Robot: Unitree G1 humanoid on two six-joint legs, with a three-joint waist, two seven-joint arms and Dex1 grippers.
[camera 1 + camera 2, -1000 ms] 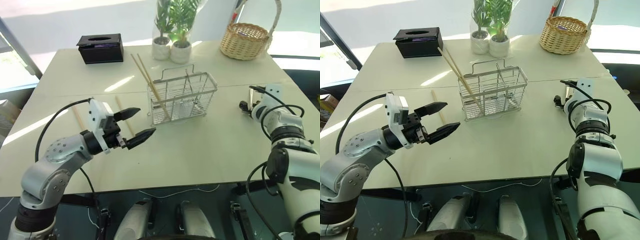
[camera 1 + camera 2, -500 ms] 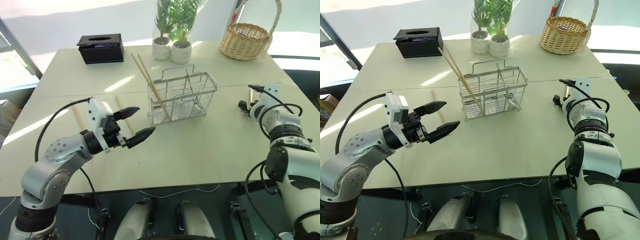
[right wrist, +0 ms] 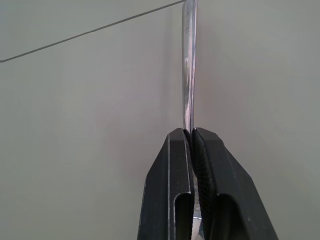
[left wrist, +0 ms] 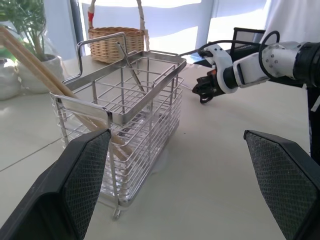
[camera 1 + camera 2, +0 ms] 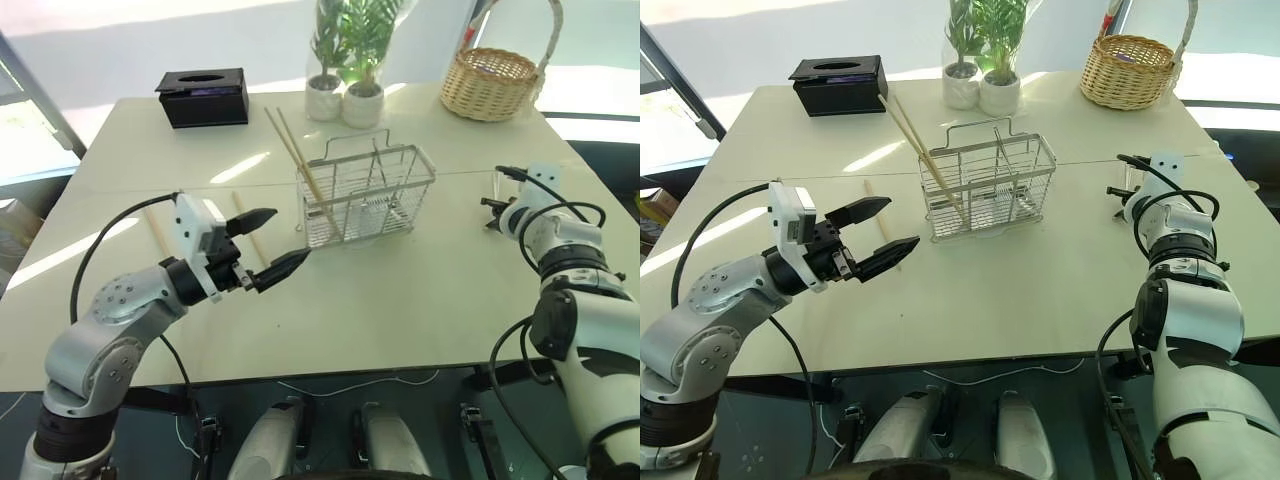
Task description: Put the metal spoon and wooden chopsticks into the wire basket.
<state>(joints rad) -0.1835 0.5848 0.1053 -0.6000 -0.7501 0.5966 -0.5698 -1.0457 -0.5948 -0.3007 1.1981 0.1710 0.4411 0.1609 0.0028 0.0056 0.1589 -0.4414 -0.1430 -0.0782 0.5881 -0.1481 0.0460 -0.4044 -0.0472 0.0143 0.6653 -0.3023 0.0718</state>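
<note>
Smooth cream table (image 5: 400,290); right claw (image 3: 191,134) pinches thin shiny metal spoon (image 3: 188,75); left claw (image 5: 268,243) agape.

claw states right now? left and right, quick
Left claw: open, holding nothing, hovering beside the wire basket.
Right claw: shut on the metal spoon, pinching its thin handle over the table.

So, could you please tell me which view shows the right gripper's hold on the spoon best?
The right wrist view: the right gripper is shut on the spoon handle. Both eye views and the left wrist view show that gripper small, its hold unclear.
</note>
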